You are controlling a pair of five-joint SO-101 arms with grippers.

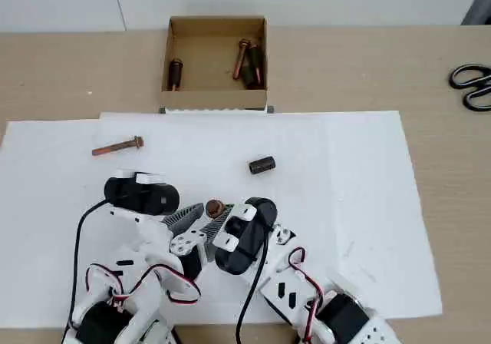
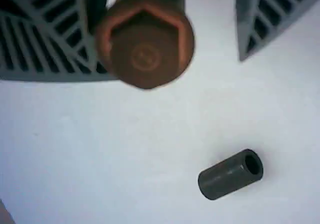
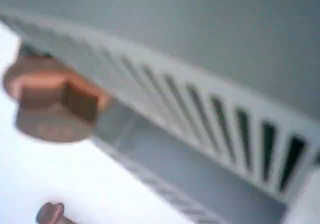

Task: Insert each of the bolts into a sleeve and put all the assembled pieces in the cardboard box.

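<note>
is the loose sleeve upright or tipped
On its side: the sleeve rests lengthwise on the paper, its bore facing sideways.

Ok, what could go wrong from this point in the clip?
The bolt sits where the two arms meet, with a gap beside it in the left wrist view; it might slip and drop. The loose sleeve lies on its side close by, so a swing of an arm could knock it rolling.

Logged bright, even, diffuse light from overhead across the white paper (image 1: 360, 206) and tan table (image 1: 445, 167), no hard glare, only faint short shadows beside the loose sleeve (image 1: 261, 164) and loose bolt (image 1: 117, 146), plus a soft grey shadow under that sleeve in the left wrist view.
</note>
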